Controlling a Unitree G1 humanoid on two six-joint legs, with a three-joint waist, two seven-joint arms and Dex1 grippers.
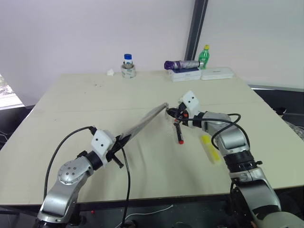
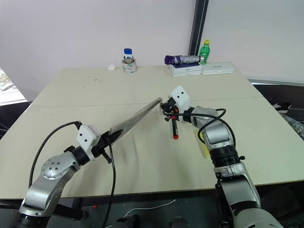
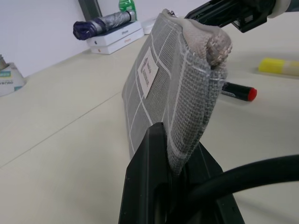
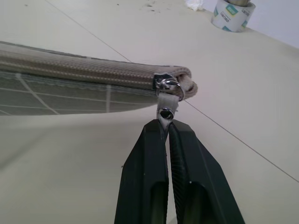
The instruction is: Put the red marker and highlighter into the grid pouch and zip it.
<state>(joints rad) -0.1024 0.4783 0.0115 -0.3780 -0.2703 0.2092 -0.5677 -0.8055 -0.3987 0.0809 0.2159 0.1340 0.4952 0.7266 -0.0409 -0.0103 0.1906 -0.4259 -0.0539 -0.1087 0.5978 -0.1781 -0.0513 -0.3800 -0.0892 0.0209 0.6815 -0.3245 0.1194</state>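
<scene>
1. Broadly, a pale beige worktop (image 1: 85, 104) stands against a plain white wall with a dark vertical post behind it.
2. Along the far edge sit white boxes (image 1: 202, 73) with a folded purple umbrella (image 1: 180, 64) on top, a green bottle (image 1: 204, 56) with a yellow cap, and a roll of tape (image 1: 128, 71) with a blue-capped jar in it.
3. The grid pouch (image 1: 142, 126) is lifted off the worktop and stretched slantwise between the two hands, edge up, its white label showing in the left wrist view.
4. The left hand (image 1: 118, 145) is closed on the pouch's near end, the fabric bunched between its fingers (image 3: 149, 158).
5. The right hand (image 4: 167, 128) is closed on the zipper pull (image 4: 164, 103) at the pouch's far end, where the slider sits at the corner.
6. The highlighter (image 1: 209, 148) lies on the worktop just beside the right forearm, partly hidden by it.
7. The red marker (image 1: 179, 133) lies on the worktop below the right hand, its upper end covered by the hand.
</scene>
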